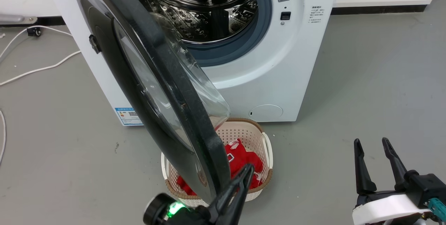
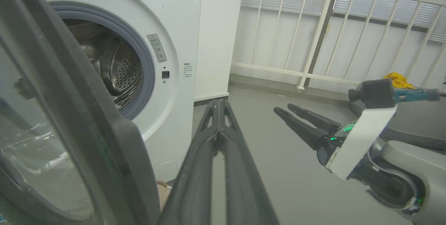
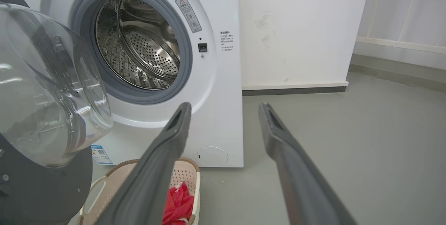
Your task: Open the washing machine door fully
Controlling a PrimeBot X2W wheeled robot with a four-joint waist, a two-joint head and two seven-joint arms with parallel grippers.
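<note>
Nearest the camera, the left gripper (image 1: 248, 172) has its two long dark fingers pressed together with nothing between them. It lies low by the bottom rim of the washing machine door (image 1: 150, 85), on the side facing the drum; whether it touches the rim I cannot tell. The right gripper (image 1: 371, 143) hovers well apart over the bare grey floor (image 1: 366, 78), its jaws standing wide and empty.

The door stands roughly half open, edge-on to the head camera, over a cream perforated basket (image 1: 268, 145) holding a red cloth (image 1: 240, 155). It is a glossy black disc with a thick matte edge and a bulging clear glass bowl.

Judging by this, the step in hand is pushing the door wider. The next move probably calls for the closed fingers to press the inner rim toward the robot's left, following the hinge's arc so they do not slide off the smooth edge.

Behind stands the washing machine (image 1: 271, 78), a smooth white box, with a grey-blue rubber gasket (image 1: 258, 33) ringing the shiny perforated steel drum (image 1: 205, 5).
</note>
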